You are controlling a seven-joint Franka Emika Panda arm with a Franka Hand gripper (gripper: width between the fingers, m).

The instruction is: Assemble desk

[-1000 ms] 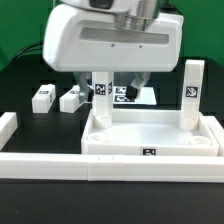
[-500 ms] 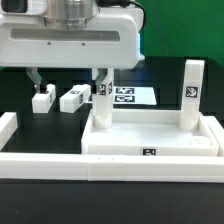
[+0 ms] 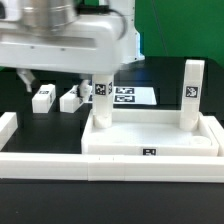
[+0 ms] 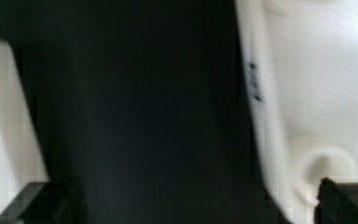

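Note:
The white tray-like tabletop (image 3: 150, 135) lies upside down against the front rail, with two tagged legs standing upright in its far corners (image 3: 101, 102) (image 3: 192, 92). Two loose legs (image 3: 42, 97) (image 3: 72, 98) lie on the black table at the exterior view's left. My gripper (image 3: 55, 85) hangs open above the bare table in front of those loose legs, its dark fingertips apart and nothing between them. In the wrist view the gripper (image 4: 188, 205) shows only black table between its tips, with the tabletop's edge (image 4: 291, 90) beside one finger.
A long white border rail (image 3: 110, 166) runs along the front, and a short one (image 3: 8, 126) stands at the exterior view's left. The marker board (image 3: 130, 96) lies flat behind the tabletop. The gripper's white body hides the back left of the table.
My gripper has travelled towards the exterior view's left, from in front of the tabletop's left upright leg to over the bare table in front of the two loose legs. It stayed open. The parts have not moved.

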